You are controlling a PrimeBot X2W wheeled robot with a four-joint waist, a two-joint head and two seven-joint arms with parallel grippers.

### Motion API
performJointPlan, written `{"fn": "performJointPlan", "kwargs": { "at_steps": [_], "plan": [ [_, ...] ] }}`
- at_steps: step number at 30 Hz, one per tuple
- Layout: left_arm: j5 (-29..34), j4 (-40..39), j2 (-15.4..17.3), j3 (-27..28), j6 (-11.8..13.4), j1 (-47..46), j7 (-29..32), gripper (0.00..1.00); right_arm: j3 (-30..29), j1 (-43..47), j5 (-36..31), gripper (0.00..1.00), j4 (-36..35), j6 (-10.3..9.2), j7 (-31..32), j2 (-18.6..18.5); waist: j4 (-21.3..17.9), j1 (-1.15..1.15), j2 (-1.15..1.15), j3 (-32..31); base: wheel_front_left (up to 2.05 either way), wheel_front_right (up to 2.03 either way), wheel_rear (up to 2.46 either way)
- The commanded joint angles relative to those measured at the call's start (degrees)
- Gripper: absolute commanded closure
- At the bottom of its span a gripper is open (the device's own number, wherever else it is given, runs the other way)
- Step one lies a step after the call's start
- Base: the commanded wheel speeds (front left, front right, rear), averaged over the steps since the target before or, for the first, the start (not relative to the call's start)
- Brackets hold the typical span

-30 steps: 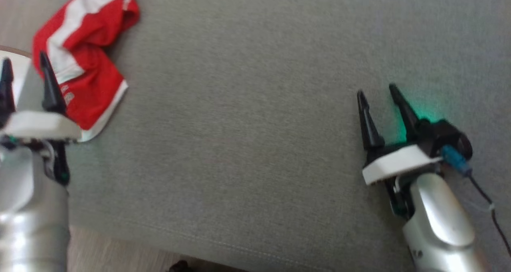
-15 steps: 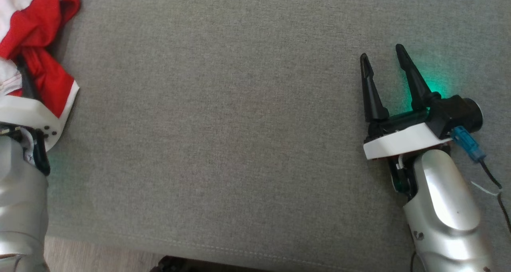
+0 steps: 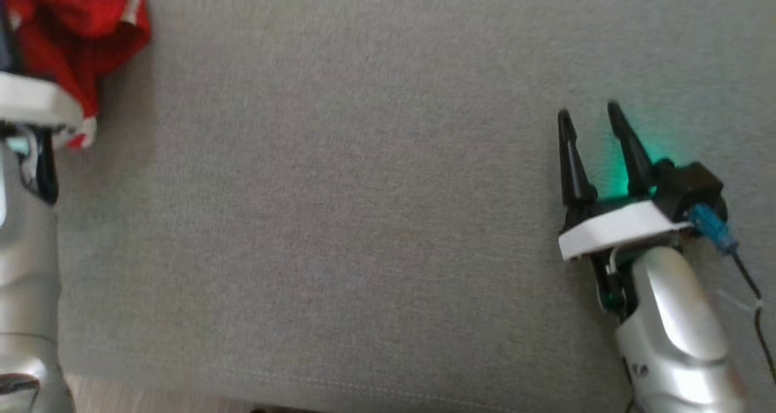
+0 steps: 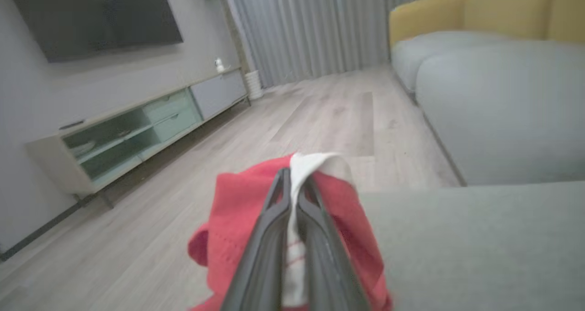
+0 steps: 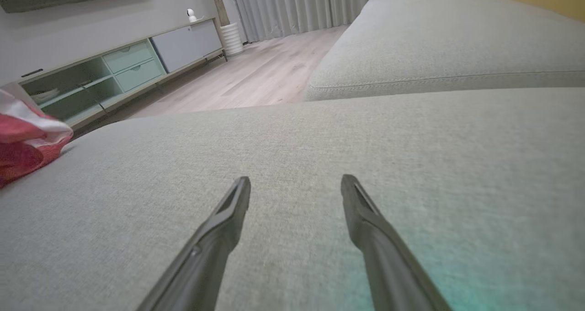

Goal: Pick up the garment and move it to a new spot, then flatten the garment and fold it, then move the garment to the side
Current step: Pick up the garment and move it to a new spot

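One loaded: left gripper (image 4: 295, 179) at 10 o'clock, clenched on garment (image 4: 233, 219); right gripper (image 3: 588, 113) at 3 o'clock, released, fingers (image 3: 571, 164) toward 12, over sofa (image 3: 364, 188).

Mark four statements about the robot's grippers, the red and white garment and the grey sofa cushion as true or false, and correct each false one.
1. The left gripper is shut on the red and white garment. True.
2. The right gripper grips the garment too. False: its fingers stand apart with nothing between them, above the grey cushion.
3. The garment lies folded flat in the middle of the cushion. False: it is bunched up at the far left of the head view, at the left gripper.
4. A wooden floor and a low cabinet lie beyond the cushion. True.
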Motion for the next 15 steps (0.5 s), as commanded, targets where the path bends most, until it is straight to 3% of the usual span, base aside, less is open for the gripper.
{"fn": "performJointPlan", "kwargs": {
  "at_steps": [1,6,15],
  "plan": [
    [0.39,-4.37,2.45,0.23,-0.48,-2.80,-0.44,1.00,1.89,1.49,1.20,0.00,-0.89,-0.05,0.08,0.01,-2.33,-0.01,0.00,-3.23,0.00,0.00,0.00],
    [-0.10,-12.70,-0.82,-4.25,-1.79,-4.07,-0.44,1.00,3.77,2.59,4.89,0.00,-0.83,-0.05,0.08,0.01,-7.60,-0.01,0.00,-7.45,0.00,0.00,0.00],
    [-4.47,-20.01,-10.58,-14.91,-2.24,-2.26,-0.44,1.00,4.95,3.85,8.97,0.00,-1.98,-0.05,0.08,0.01,-18.10,-0.01,0.00,-8.63,0.00,0.00,0.00]
  ]
}}
